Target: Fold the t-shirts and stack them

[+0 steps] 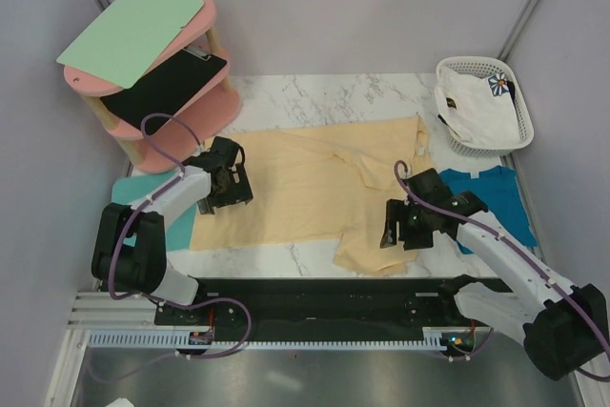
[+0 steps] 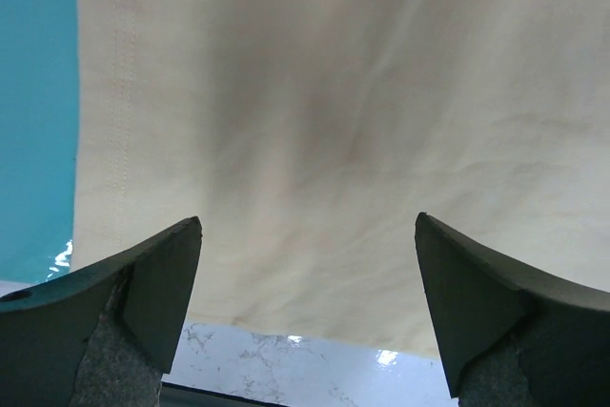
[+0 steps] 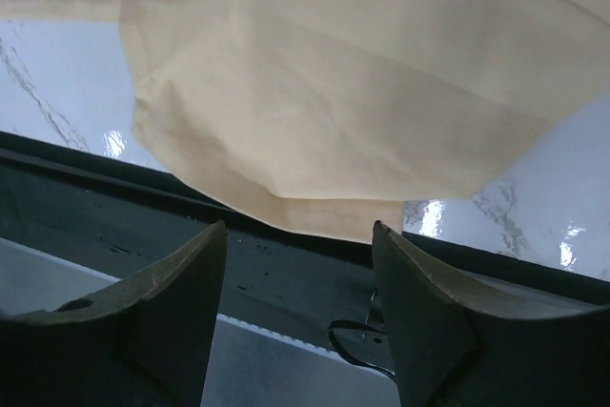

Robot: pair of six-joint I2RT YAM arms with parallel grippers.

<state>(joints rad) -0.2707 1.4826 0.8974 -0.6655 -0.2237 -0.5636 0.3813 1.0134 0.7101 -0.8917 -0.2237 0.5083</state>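
The large pale yellow t-shirt (image 1: pixel 305 188) lies spread on the marble table, with its near right part bunched and folded toward the front edge. My left gripper (image 1: pixel 229 188) is open and empty just above the shirt's left part (image 2: pixel 324 102); its own view shows it (image 2: pixel 310 221). My right gripper (image 1: pixel 393 226) is open and empty over the folded near right corner (image 3: pixel 343 111), as its own view shows (image 3: pixel 298 226). The teal-blue t-shirt (image 1: pixel 491 199) lies flat at the right. The white flower-print t-shirt (image 1: pixel 477 111) sits in the basket.
The white lattice basket (image 1: pixel 519 83) stands at the back right. A pink three-tier shelf (image 1: pixel 205 21) at the back left holds a green board (image 1: pixel 133 30) and a black clipboard (image 1: pixel 162 88). A turquoise board (image 1: pixel 181 226) lies left of the yellow shirt. A black rail (image 1: pixel 315 297) runs along the front edge.
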